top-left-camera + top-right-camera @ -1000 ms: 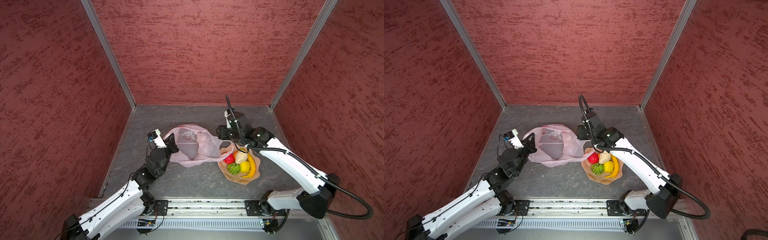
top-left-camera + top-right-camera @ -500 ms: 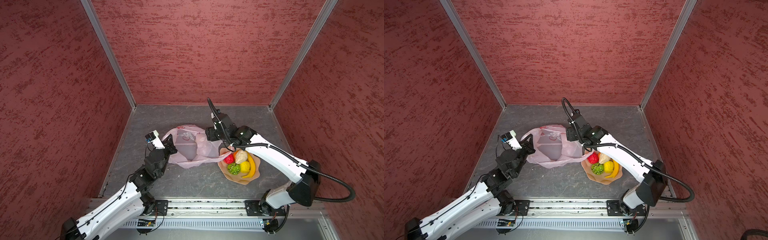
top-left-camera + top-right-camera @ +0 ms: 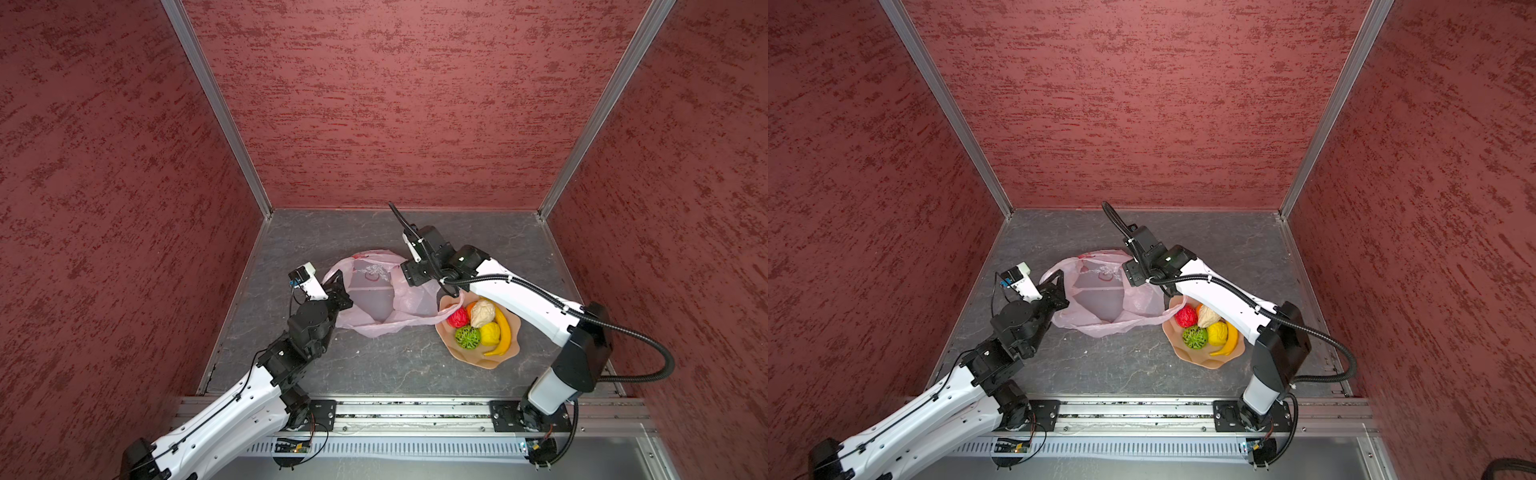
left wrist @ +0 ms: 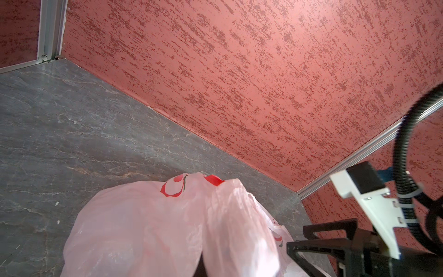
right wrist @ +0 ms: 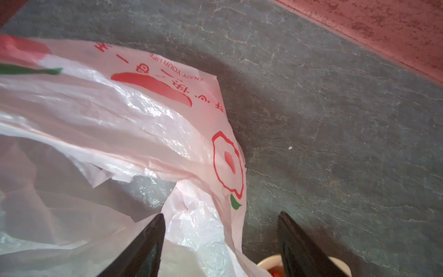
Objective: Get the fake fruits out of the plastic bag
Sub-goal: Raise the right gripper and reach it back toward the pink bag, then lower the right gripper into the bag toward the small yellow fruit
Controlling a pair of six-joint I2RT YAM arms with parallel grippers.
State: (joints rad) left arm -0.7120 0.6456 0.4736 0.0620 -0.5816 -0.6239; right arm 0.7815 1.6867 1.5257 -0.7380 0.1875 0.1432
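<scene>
The pale-pink plastic bag (image 3: 374, 299) (image 3: 1100, 303) lies crumpled mid-floor, and only grey floor shows through it. My left gripper (image 3: 338, 282) (image 3: 1059, 282) is shut on the plastic bag's left edge; in the left wrist view the bag (image 4: 155, 227) hides its jaws. My right gripper (image 3: 415, 278) (image 3: 1131, 276) (image 4: 296, 237) hangs open over the bag's right edge (image 5: 191, 134), fingertips (image 5: 153, 239) apart and holding nothing. The fake fruits sit together: red ball (image 3: 458, 318), green ball (image 3: 468, 336), lemon (image 3: 490, 332), banana (image 3: 503, 332), cream piece (image 3: 482, 313), orange (image 3: 470, 306).
The fruits lie in a tan wavy-edged dish (image 3: 490, 361) (image 3: 1208, 361) (image 5: 268, 262) right of the bag, partly under my right forearm. Red textured walls close in the back and both sides. A metal rail (image 3: 415, 409) runs along the front.
My right gripper has swung left from above the dish to the bag's right edge and opened wider. The left gripper has kept its hold almost in place.
</scene>
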